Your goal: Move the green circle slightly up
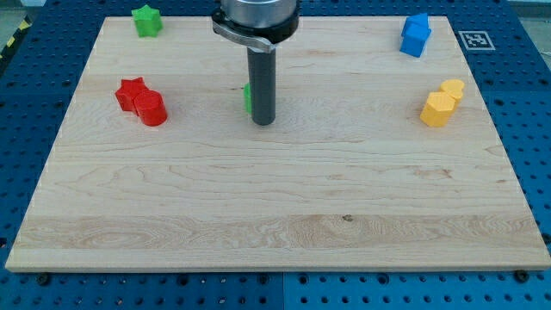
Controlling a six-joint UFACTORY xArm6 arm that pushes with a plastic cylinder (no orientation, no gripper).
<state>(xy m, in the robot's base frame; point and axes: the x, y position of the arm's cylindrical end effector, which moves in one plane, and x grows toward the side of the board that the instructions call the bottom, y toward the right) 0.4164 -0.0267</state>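
Note:
The green circle (247,98) is mostly hidden behind my dark rod; only a thin green sliver shows at the rod's left side, near the board's upper middle. My tip (263,121) rests on the board right at the circle's lower right side, touching or nearly touching it. A green star (147,21) sits at the view's top left.
A red star (131,92) and a red cylinder (151,108) sit together at the left. Two blue blocks (415,34) sit at the top right. Two yellow blocks (442,102) sit at the right. The wooden board (275,215) lies on a blue pegboard table.

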